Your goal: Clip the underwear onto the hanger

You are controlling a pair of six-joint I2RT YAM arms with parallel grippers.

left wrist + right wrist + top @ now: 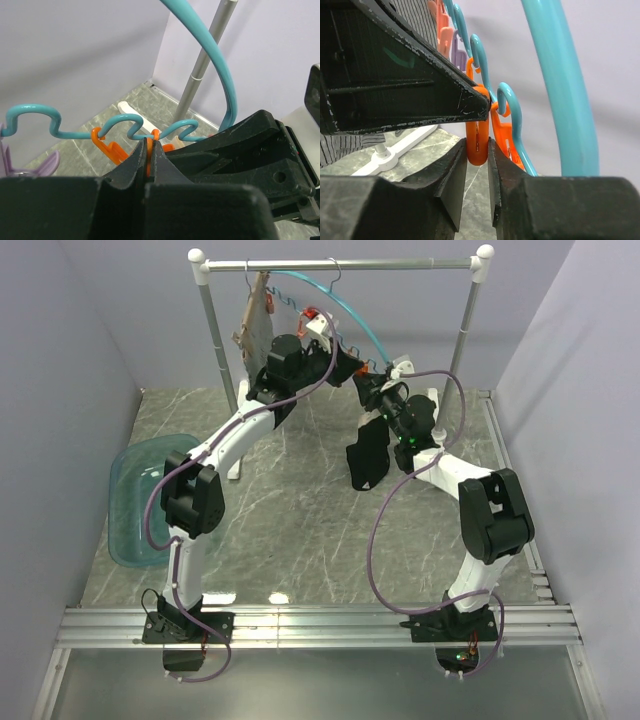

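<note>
Now we see left pincer shut tight on orange clip, low centre of left wrist view. Right pincer narrow, nipping bottom of orange clip. Teal hanger hangs from rail, top of frame. Black underwear dangles mid-frame under right pincer, above counter; we cannot tell what holds it.

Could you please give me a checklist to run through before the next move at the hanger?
1. Left gripper shut on an orange clip: ok.
2. Right gripper, with its fingers touching both sides of an orange clip: ok.
3. Hanger hooked on the rack bar: ok.
4. Underwear edge inside a clip: cannot tell, because its top is hidden behind the right arm.
5. Clip mouth open: cannot tell.
</note>
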